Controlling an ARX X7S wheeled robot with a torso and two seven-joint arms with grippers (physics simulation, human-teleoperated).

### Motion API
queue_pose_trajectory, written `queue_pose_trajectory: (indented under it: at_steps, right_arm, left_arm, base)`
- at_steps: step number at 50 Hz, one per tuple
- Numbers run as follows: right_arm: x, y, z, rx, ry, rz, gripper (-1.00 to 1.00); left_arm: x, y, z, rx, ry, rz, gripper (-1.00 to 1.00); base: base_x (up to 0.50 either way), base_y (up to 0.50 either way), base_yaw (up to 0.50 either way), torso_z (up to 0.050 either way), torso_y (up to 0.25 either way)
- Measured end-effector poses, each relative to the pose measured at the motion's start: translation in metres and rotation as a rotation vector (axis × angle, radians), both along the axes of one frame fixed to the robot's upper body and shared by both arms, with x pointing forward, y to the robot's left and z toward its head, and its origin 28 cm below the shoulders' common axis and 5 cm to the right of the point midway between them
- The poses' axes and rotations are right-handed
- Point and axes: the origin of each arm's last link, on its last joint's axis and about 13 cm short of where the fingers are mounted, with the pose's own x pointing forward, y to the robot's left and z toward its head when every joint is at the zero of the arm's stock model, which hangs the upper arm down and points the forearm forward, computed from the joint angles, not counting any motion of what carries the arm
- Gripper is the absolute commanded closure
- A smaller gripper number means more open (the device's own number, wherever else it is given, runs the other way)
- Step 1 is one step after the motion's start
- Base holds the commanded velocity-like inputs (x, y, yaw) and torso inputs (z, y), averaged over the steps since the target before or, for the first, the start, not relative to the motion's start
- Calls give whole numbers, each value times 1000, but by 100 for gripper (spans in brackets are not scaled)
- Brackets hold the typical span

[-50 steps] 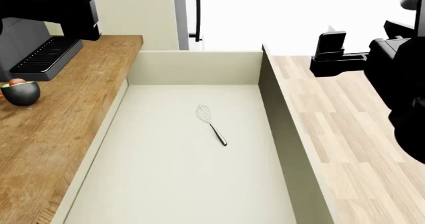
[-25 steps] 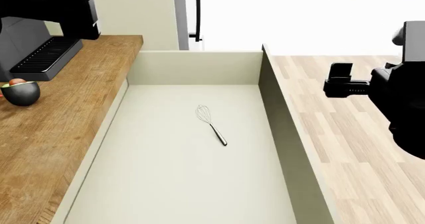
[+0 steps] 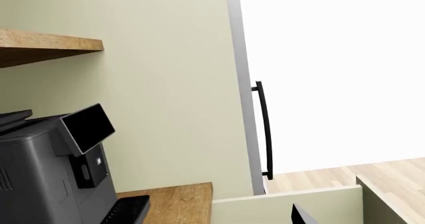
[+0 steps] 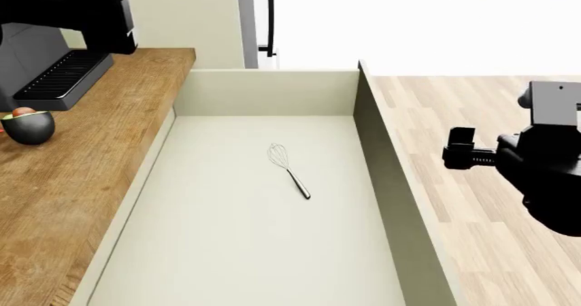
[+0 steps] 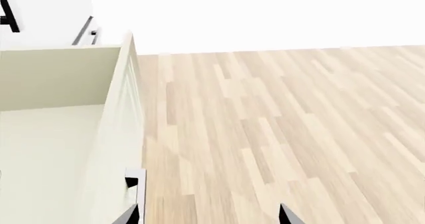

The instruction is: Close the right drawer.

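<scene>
The right drawer (image 4: 263, 92) stands wide open, a deep cream-white box with a plain pale inside and a metal whisk (image 4: 288, 168) lying on its floor. Its right-hand panel (image 4: 386, 183) runs along the wooden floor. My right gripper (image 4: 461, 155) is open and empty, hovering over the floor just right of that panel. In the right wrist view its gripper (image 5: 207, 216) has wide-apart tips, one by the drawer's outer face (image 5: 129, 114), where a small black piece (image 5: 133, 181) shows. My left arm (image 4: 73, 13) is raised at the far left; only one dark fingertip (image 3: 302, 216) shows.
A wooden counter (image 4: 73, 183) runs along the drawer's left side, with a dark coffee machine (image 4: 54, 75) and a dark bowl holding fruit (image 4: 27, 126). Behind stands a tall cream cabinet with a long vertical black handle (image 3: 264, 129). Light plank floor (image 4: 472, 109) lies right.
My right gripper has dropped lower and come nearer over the floor, staying just right of the drawer's right panel. The drawer, whisk and left arm have not moved.
</scene>
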Motion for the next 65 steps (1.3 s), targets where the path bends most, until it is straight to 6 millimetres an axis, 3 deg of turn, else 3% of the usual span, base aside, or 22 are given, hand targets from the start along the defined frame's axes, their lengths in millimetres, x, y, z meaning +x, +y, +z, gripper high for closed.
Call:
queue_pose_trajectory:
  at_steps: [29, 65]
  right_arm:
    - [5, -17, -42, -4, 131, -58, -100]
    - [9, -18, -88, -1, 272, -21, -100]
  left_arm:
    - [0, 0, 0, 2, 0, -1, -100]
    - [-1, -2, -1, 5, 1, -5, -100]
  base:
    - [0, 0, 0, 0, 0]
    - [0, 0, 0, 0, 0]
